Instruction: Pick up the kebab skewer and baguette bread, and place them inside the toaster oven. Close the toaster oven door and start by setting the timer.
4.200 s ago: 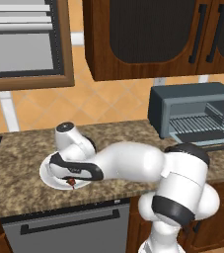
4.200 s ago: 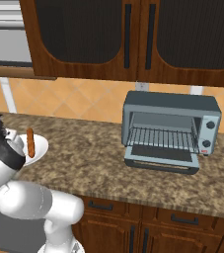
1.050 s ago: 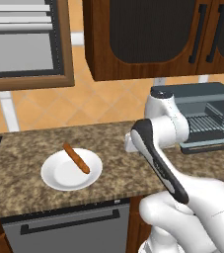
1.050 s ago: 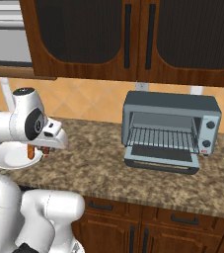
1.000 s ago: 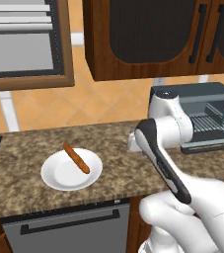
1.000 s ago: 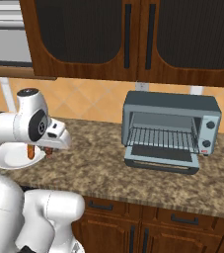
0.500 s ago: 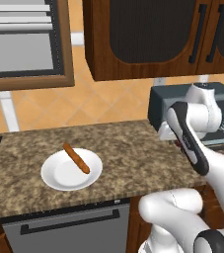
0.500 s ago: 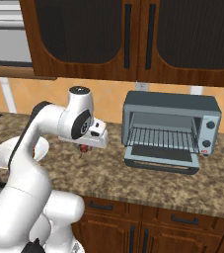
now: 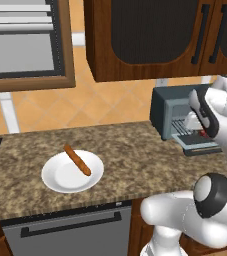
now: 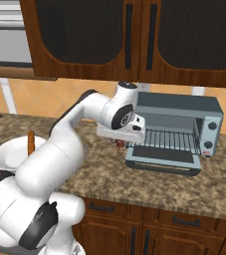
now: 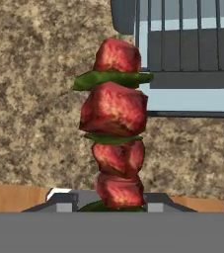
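Observation:
My gripper (image 10: 120, 141) is shut on the kebab skewer (image 11: 115, 127), red meat chunks with green slices between them, which hangs just above the counter at the left front corner of the toaster oven (image 10: 178, 123). The toaster oven door (image 10: 164, 160) lies folded down and open, and the wire rack (image 10: 167, 140) is bare. In the left base view the gripper (image 9: 201, 133) sits in front of the oven mouth. The baguette bread (image 9: 77, 160) lies on the white plate (image 9: 60, 179), far left of the gripper.
Dark wooden cabinets (image 10: 134, 37) hang above the oven. A wood-framed window (image 9: 25, 47) is at the back left. The speckled granite counter (image 9: 130, 150) stretches between plate and oven. A dishwasher front (image 9: 70, 235) sits below the plate.
The arm has swung right from the plate to the oven's front with the skewer in the gripper. The baguette and plate have stayed put.

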Controlling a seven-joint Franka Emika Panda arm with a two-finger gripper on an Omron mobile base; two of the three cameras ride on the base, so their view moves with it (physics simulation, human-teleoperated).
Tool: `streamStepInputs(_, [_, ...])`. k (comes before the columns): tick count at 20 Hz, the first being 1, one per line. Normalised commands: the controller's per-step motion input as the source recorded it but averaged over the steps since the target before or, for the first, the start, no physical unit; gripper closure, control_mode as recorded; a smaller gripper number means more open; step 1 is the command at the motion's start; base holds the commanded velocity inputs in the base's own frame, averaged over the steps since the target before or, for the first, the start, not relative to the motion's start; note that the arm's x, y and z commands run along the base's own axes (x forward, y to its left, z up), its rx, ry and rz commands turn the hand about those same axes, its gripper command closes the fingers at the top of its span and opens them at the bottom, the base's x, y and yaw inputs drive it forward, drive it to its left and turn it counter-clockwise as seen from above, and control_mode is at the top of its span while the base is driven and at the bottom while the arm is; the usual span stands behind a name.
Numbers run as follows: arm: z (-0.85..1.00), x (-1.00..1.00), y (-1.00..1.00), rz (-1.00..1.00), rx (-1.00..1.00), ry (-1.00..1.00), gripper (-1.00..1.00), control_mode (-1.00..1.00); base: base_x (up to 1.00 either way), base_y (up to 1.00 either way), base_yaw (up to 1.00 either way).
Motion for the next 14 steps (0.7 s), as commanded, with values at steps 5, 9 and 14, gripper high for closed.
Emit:
streamStepInputs(5, [-0.03,0.23,-0.64,0.04,0.0,0.0,1.0,-1.0,0.0,0.0,0.0])
streamStepInputs(9, [-0.13,0.27,-0.17,0.0,0.0,0.0,1.0,-1.0,0.0,0.0,0.0])
streamStepInputs(14, [-0.27,0.28,0.0,0.0,0.0,0.0,1.0,-1.0,0.0,0.0,0.0])
